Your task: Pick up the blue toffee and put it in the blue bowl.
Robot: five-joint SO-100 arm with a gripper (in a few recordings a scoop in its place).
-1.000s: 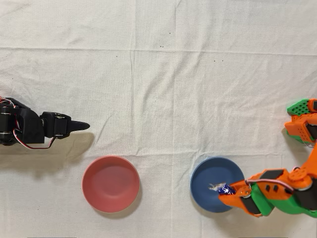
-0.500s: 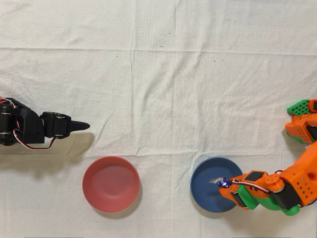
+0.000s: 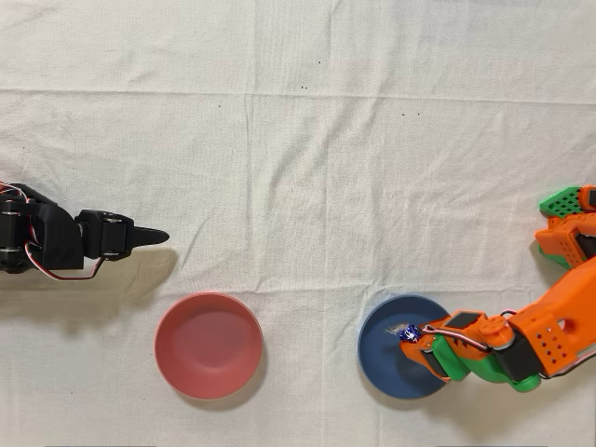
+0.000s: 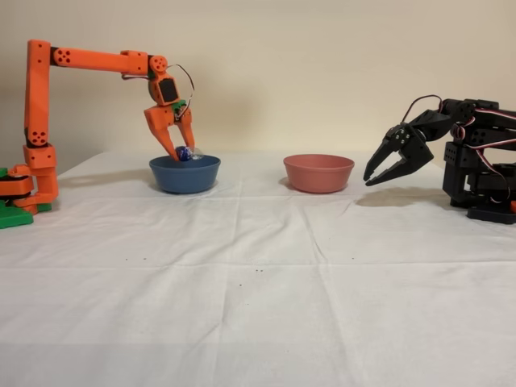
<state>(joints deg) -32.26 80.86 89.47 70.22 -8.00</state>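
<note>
Now, in lines:

Orange arm's two-finger gripper (image 4: 183,152): pointing down over the bowl in the fixed view, reaching in from the right in the overhead view (image 3: 415,337).
Jaws: pinching the sweet between the tips.
Tiny round blue toffee in shiny dark-blue foil (image 3: 407,333): sitting in the jaws, hanging just above the rim of the blue bowl in the fixed view (image 4: 184,152), lying over the middle of the bowl from above.
Round, shallow, dark-blue bowl (image 3: 384,358): standing on the cloth right under the gripper, left of the other bowl in the fixed view (image 4: 185,177).
Round pinkish-red bowl (image 3: 208,345): standing well apart from the blue one.
White wrinkled cloth (image 3: 307,168): covering the table.
Black arm (image 4: 459,153): idling far from the blue bowl.
</note>
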